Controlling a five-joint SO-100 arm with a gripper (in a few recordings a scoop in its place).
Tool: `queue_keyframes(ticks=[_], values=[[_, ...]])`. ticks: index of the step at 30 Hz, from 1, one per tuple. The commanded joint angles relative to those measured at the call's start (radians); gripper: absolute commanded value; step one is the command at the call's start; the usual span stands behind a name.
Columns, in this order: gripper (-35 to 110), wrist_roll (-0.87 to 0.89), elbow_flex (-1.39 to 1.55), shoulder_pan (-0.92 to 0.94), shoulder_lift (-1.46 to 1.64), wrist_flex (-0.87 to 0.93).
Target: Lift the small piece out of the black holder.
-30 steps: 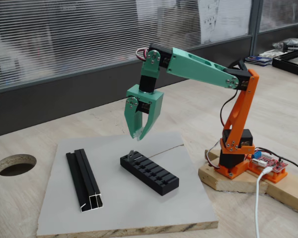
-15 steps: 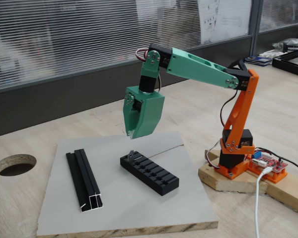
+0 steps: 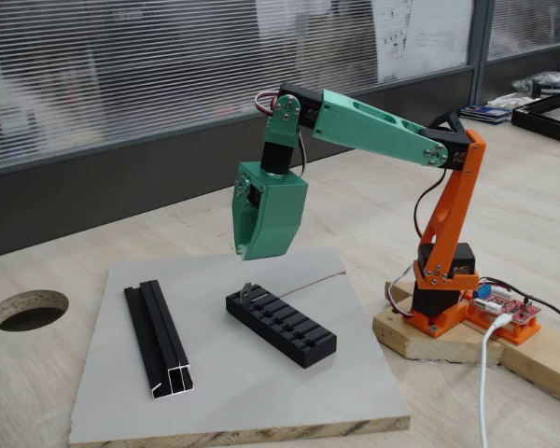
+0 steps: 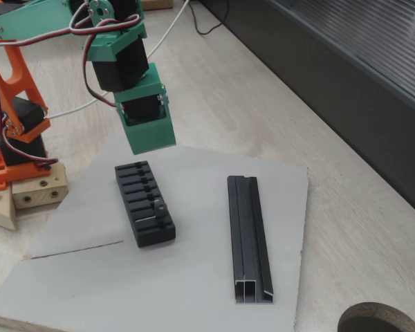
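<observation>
The black holder (image 3: 282,325) (image 4: 144,203) lies on a grey board (image 3: 233,397) (image 4: 194,277). The small piece (image 3: 248,291) (image 4: 160,207), a tiny grey metal sliver, stands up out of the holder's end slot, the left end in one fixed view and the near end in the other. My green gripper (image 3: 246,253) (image 4: 153,146) hangs point-down above the board, clear of the holder. In one fixed view it is just above the piece's end. It looks shut, with no gap between its fingers and nothing in them.
A longer black grooved rail (image 3: 159,338) (image 4: 247,235) lies on the same board beside the holder. The orange arm base (image 3: 443,271) stands on a wooden block (image 3: 429,338). A round hole (image 3: 28,308) (image 4: 380,319) is cut in the table.
The wrist has turned less than a quarter turn, so the gripper now shows its flat side. It stays above the holder's end. The holder and piece have not moved.
</observation>
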Motion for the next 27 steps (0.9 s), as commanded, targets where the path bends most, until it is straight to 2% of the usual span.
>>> queue_keyframes(ticks=[1,5,8,21,27], values=[[6,0.017,-0.011,-0.011,0.008,0.002],[8,0.015,-0.003,-0.012,0.008,0.003],[14,0.014,-0.003,-0.012,0.008,0.005],[62,0.014,0.0,-0.012,0.009,0.017],[77,0.015,0.0,-0.012,0.014,0.018]])
